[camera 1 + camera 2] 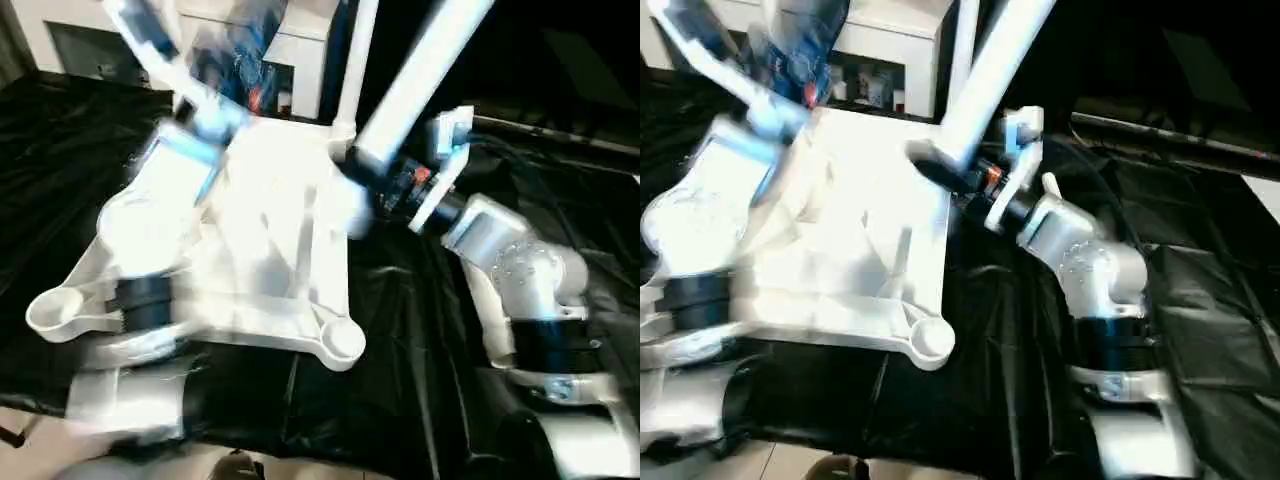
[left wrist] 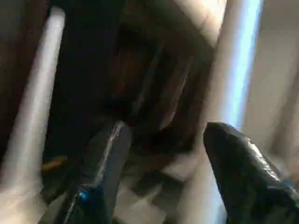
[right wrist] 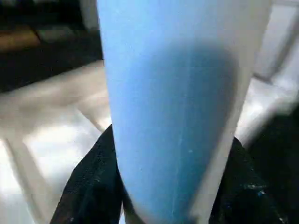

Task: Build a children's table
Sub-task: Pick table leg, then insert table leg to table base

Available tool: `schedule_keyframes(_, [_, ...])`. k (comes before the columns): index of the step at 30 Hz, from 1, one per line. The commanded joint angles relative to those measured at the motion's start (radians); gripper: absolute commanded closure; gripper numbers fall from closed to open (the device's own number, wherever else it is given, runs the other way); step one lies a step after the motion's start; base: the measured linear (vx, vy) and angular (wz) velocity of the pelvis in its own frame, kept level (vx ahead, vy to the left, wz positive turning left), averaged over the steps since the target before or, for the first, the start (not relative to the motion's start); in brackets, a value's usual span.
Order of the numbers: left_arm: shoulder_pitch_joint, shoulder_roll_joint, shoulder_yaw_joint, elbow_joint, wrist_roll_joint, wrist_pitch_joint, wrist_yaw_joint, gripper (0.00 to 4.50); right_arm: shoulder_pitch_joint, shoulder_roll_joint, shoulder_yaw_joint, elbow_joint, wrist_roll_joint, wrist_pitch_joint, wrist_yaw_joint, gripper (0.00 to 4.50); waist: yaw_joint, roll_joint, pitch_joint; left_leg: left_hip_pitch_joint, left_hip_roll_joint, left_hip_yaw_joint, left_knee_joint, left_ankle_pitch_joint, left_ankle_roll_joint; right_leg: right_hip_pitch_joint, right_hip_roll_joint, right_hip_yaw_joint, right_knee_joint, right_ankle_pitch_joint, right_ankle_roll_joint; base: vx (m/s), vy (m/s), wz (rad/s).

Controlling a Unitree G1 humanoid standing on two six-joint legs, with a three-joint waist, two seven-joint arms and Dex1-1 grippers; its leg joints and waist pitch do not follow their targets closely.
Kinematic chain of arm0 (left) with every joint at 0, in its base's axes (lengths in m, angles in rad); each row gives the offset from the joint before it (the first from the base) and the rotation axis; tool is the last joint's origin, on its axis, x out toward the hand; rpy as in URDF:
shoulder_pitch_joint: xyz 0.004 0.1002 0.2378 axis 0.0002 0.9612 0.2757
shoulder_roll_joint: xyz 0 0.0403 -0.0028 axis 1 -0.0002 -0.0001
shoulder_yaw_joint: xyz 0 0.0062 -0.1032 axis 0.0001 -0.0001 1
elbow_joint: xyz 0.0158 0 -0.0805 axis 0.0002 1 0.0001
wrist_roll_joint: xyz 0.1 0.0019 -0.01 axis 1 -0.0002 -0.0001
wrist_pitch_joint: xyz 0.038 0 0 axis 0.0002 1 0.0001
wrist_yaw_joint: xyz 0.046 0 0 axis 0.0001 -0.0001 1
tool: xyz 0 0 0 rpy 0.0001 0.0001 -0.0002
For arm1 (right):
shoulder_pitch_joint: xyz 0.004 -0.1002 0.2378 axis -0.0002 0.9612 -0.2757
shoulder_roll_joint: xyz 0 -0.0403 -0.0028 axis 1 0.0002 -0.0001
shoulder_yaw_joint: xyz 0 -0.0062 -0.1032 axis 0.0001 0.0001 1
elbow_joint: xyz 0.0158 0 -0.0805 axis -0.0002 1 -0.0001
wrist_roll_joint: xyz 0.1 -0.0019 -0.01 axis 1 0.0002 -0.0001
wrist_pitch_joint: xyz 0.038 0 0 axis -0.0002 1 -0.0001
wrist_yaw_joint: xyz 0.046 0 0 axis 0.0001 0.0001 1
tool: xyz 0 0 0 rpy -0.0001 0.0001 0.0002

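Observation:
The children's table top (image 1: 270,250) lies upside down on the black sheet, ribbed underside up, with open corner sockets at the near left (image 1: 58,308) and near right (image 1: 342,342). One white leg (image 1: 358,60) stands in the far right corner. My right gripper (image 1: 362,178) is shut on a second leg (image 1: 425,65), which slants up and away beside that corner; it sits between the fingers (image 3: 88,186). My left gripper (image 2: 168,130) stands open with nothing between its fingers, near a third slanting leg (image 1: 150,40) at the far left corner.
A black sheet (image 1: 420,330) covers the work surface. A white cabinet (image 1: 305,45) stands behind the table top, with a blurred blue shape (image 1: 240,45) in front of it. My silver forearms (image 1: 520,270) reach in from both sides.

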Motion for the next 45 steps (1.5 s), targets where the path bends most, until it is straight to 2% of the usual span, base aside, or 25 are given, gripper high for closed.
schedule_keyframes(1, [0.052,0.089,-0.184,-0.028,0.137,-0.054,-0.143,1.50,0.019,0.014,-0.020,-0.039,0.007,-0.005,-0.034,2.60,-0.006,0.033,-0.080,0.053,0.061,-0.035,-0.085,-0.238,-0.142,0.013,-0.089,0.046,-0.080,-0.118,-0.058,0.000,0.000,0.00])
schedule_keyframes(2, [0.085,0.138,-0.229,-0.048,0.158,-0.071,-0.200,1.50,0.039,0.020,-0.030,-0.053,0.018,-0.001,-0.046,2.60,-0.012,0.037,-0.081,0.052,0.062,-0.034,-0.086,-0.228,-0.138,0.012,-0.085,0.043,-0.070,-0.067,-0.089,0.000,0.000,0.00])
schedule_keyframes(4, [0.164,0.222,-0.284,-0.117,0.170,-0.089,-0.309,1.50,0.104,0.010,-0.024,-0.083,-0.005,-0.024,-0.069,2.60,-0.012,0.047,-0.083,0.051,0.061,-0.030,-0.082,-0.200,-0.141,0.012,-0.082,0.040,-0.059,0.019,-0.130,0.000,0.000,0.00])
schedule_keyframes(5, [0.189,0.238,-0.299,-0.133,0.176,-0.097,-0.332,1.50,0.124,0.010,-0.027,-0.092,-0.011,-0.023,-0.083,2.60,-0.011,0.048,-0.082,0.048,0.060,-0.028,-0.081,-0.184,-0.139,0.014,-0.082,0.039,-0.056,0.063,-0.147,0.000,0.000,0.00])
schedule_keyframes(6, [0.210,0.249,-0.313,-0.146,0.182,-0.101,-0.350,1.50,0.142,0.013,-0.027,-0.100,-0.015,-0.021,-0.095,2.60,-0.011,0.051,-0.082,0.049,0.059,-0.026,-0.082,-0.195,-0.140,0.012,-0.080,0.038,-0.056,0.067,-0.152,0.000,0.000,0.00])
schedule_keyframes(7, [0.222,0.257,-0.326,-0.148,0.196,-0.118,-0.363,1.50,0.152,0.016,-0.026,-0.106,-0.017,-0.022,-0.100,2.60,-0.012,0.047,-0.080,0.052,0.057,-0.023,-0.081,-0.215,-0.137,0.012,-0.080,0.039,-0.057,0.060,-0.167,0.000,0.000,0.00])
schedule_keyframes(8, [0.234,0.265,-0.338,-0.150,0.209,-0.135,-0.375,1.50,0.162,0.018,-0.025,-0.112,-0.020,-0.024,-0.105,2.60,-0.010,0.050,-0.080,0.051,0.056,-0.024,-0.081,-0.223,-0.134,0.013,-0.083,0.041,-0.061,0.042,-0.172,0.000,0.000,0.00])
schedule_keyframes(9, [0.261,0.290,-0.379,-0.141,0.263,-0.182,-0.401,1.50,0.191,0.024,-0.016,-0.130,-0.037,-0.037,-0.108,2.60,-0.011,0.048,-0.075,0.049,0.058,-0.024,-0.084,-0.256,-0.133,0.014,-0.087,0.043,-0.066,-0.010,-0.177,0.000,0.000,0.00])
schedule_keyframes(11, [0.273,0.315,-0.412,-0.112,0.303,-0.220,-0.410,1.50,0.212,0.029,-0.011,-0.150,-0.044,-0.039,-0.111,2.60,-0.013,0.050,-0.068,0.052,0.060,-0.028,-0.090,-0.337,-0.133,0.012,-0.094,0.047,-0.076,-0.149,-0.163,0.000,0.000,0.00])
schedule_keyframes(12, [0.277,0.323,-0.420,-0.093,0.311,-0.233,-0.416,1.50,0.220,0.032,-0.010,-0.159,-0.043,-0.037,-0.114,2.60,-0.014,0.050,-0.069,0.055,0.061,-0.029,-0.089,-0.347,-0.129,0.009,-0.096,0.049,-0.079,-0.188,-0.159,0.000,0.000,0.00])
schedule_keyframes(15, [0.285,0.333,-0.420,-0.076,0.319,-0.253,-0.444,1.50,0.236,0.036,-0.009,-0.178,-0.034,-0.031,-0.128,2.60,-0.015,0.054,-0.067,0.056,0.062,-0.029,-0.089,-0.354,-0.124,0.003,-0.098,0.051,-0.085,-0.231,-0.160,0.000,0.000,0.00])
schedule_keyframes(18, [0.285,0.337,-0.429,-0.056,0.334,-0.261,-0.468,1.68,0.248,0.040,-0.001,-0.189,-0.033,-0.032,-0.132,2.60,-0.016,0.059,-0.068,0.058,0.063,-0.029,-0.091,-0.360,-0.127,-0.002,-0.094,0.049,-0.083,-0.223,-0.167,0.000,0.000,0.00])
schedule_keyframes(19, [0.282,0.344,-0.442,-0.044,0.353,-0.275,-0.488,1.87,0.252,0.044,0.005,-0.193,-0.038,-0.033,-0.129,2.60,-0.018,0.058,-0.068,0.058,0.062,-0.030,-0.091,-0.365,-0.127,-0.002,-0.094,0.049,-0.082,-0.225,-0.168,0.000,0.000,0.00])
schedule_keyframes(20, [0.282,0.344,-0.443,-0.044,0.355,-0.276,-0.490,1.87,0.252,0.044,0.005,-0.193,-0.039,-0.033,-0.128,2.60,-0.018,0.056,-0.068,0.057,0.062,-0.030,-0.092,-0.366,-0.127,-0.002,-0.094,0.049,-0.082,-0.228,-0.167,0.000,0.000,0.00])
schedule_keyframes(22, [0.283,0.351,-0.448,-0.046,0.352,-0.276,-0.508,2.01,0.252,0.047,0.006,-0.196,-0.043,-0.030,-0.125,2.60,-0.017,0.059,-0.071,0.057,0.063,-0.029,-0.091,-0.353,-0.125,-0.002,-0.094,0.049,-0.079,-0.203,-0.170,0.000,0.000,0.00])
schedule_keyframes(24, [0.286,0.351,-0.442,-0.056,0.341,-0.259,-0.517,2.18,0.248,0.046,0.009,-0.193,-0.045,-0.030,-0.121,2.60,-0.017,0.052,-0.072,0.055,0.062,-0.027,-0.091,-0.326,-0.120,0.000,-0.093,0.048,-0.074,-0.158,-0.181,0.000,0.000,0.00])
schedule_keyframes(27, [0.281,0.348,-0.452,-0.024,0.387,-0.286,-0.513,2.31,0.243,0.046,0.015,-0.188,-0.043,-0.029,-0.118,2.60,-0.016,0.053,-0.072,0.052,0.061,-0.025,-0.088,-0.303,-0.108,0.002,-0.095,0.049,-0.074,-0.147,-0.183,0.000,0.000,0.00])
schedule_keyframes(28, [0.280,0.347,-0.453,-0.020,0.391,-0.289,-0.512,2.31,0.242,0.046,0.015,-0.188,-0.043,-0.029,-0.118,2.60,-0.017,0.049,-0.071,0.051,0.061,-0.025,-0.088,-0.299,-0.104,0.003,-0.094,0.049,-0.076,-0.149,-0.180,0.000,0.000,0.00])
schedule_keyframes(32, [0.265,0.333,-0.467,0.031,0.424,-0.317,-0.508,2.64,0.237,0.051,0.027,-0.185,-0.045,-0.033,-0.114,2.60,-0.016,0.053,-0.072,0.055,0.062,-0.025,-0.088,-0.302,-0.104,0.001,-0.096,0.049,-0.076,-0.166,-0.173,0.000,0.000,0.00])
schedule_keyframes(39, [0.247,0.309,-0.461,0.068,0.440,-0.324,-0.516,3.17,0.242,0.054,0.027,-0.189,-0.045,-0.038,-0.114,2.60,-0.015,0.060,-0.072,0.056,0.062,-0.026,-0.089,-0.330,-0.114,-0.001,-0.097,0.049,-0.076,-0.167,-0.183,0.000,0.000,0.00])
schedule_keyframes(40, [0.243,0.309,-0.464,0.080,0.452,-0.335,-0.515,3.30,0.243,0.055,0.027,-0.190,-0.044,-0.038,-0.115,2.60,-0.015,0.057,-0.072,0.056,0.062,-0.026,-0.088,-0.328,-0.114,0.001,-0.097,0.050,-0.077,-0.166,-0.182,0.000,0.000,0.00])
schedule_keyframes(45, [0.234,0.293,-0.460,0.099,0.452,-0.344,-0.516,3.68,0.246,0.058,0.028,-0.190,-0.043,-0.037,-0.115,2.60,-0.015,0.058,-0.074,0.056,0.063,-0.026,-0.088,-0.318,-0.113,0.001,-0.097,0.049,-0.074,-0.138,-0.187,0.000,0.000,0.00])
